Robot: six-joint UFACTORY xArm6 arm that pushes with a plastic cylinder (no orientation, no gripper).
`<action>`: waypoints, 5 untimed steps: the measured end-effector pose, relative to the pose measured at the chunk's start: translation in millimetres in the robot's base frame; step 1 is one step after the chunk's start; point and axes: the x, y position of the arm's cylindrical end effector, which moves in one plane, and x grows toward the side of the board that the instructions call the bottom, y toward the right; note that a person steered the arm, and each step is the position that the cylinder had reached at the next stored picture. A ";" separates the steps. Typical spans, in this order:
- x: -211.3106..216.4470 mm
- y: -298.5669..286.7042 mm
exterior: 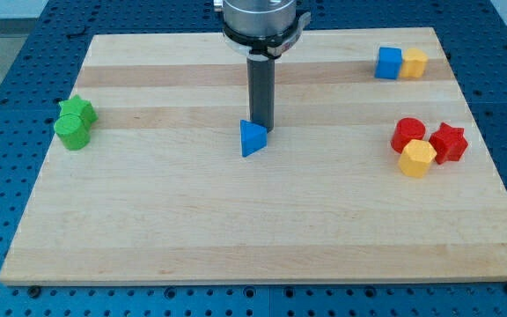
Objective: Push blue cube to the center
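Note:
The blue cube sits near the view's top right, touching a yellow block on its right side. My tip is near the middle of the wooden board, far to the left of the blue cube. The tip stands right behind a blue triangular block, touching or nearly touching its upper right side.
A red cylinder, a red star-shaped block and a yellow hexagonal block cluster at the view's right. A green star-shaped block and a green cylinder sit at the view's left edge of the board.

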 end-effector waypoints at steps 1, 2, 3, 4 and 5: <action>-35.6 26.4; -65.4 29.9; -119.1 30.8; -173.5 96.2; -178.9 172.4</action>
